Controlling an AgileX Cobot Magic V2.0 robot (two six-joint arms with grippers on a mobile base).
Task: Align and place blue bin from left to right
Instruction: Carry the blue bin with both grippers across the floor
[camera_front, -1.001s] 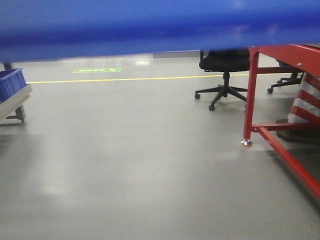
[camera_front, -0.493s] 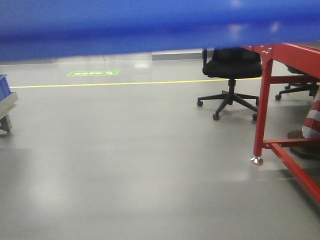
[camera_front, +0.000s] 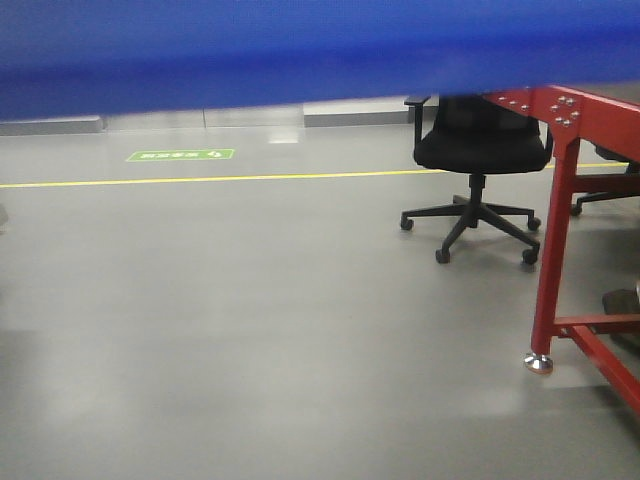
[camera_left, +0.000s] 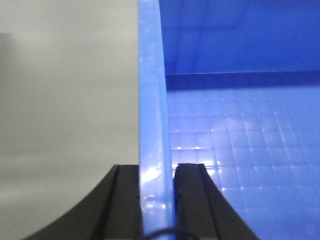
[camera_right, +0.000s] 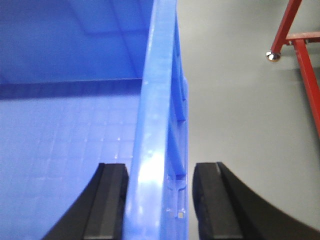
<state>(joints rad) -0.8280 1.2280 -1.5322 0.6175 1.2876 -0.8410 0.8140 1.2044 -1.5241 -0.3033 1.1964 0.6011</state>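
Note:
The blue bin (camera_front: 300, 50) hangs above the floor, and its smooth wall fills the top of the front view. In the left wrist view, my left gripper (camera_left: 157, 167) is shut on the bin's (camera_left: 240, 125) left wall rim, with both black fingers pressed against it. The gridded bin floor lies to the right. In the right wrist view, my right gripper (camera_right: 159, 167) is shut across the bin's (camera_right: 65, 100) thick right rim. One finger is inside, and the other sits by the ribbed outer face.
A black office chair (camera_front: 480, 150) stands on the grey floor at the right. Beside it is a red steel frame (camera_front: 555, 250) with a metal foot, and that red frame (camera_right: 300, 45) also shows in the right wrist view. A yellow floor line (camera_front: 200, 180) and a green floor sign (camera_front: 180, 155) lie further off.
The chair and red frame have slid right and grown larger. The cart with a dark blue bin at the left has left the view. Both grips are unchanged.

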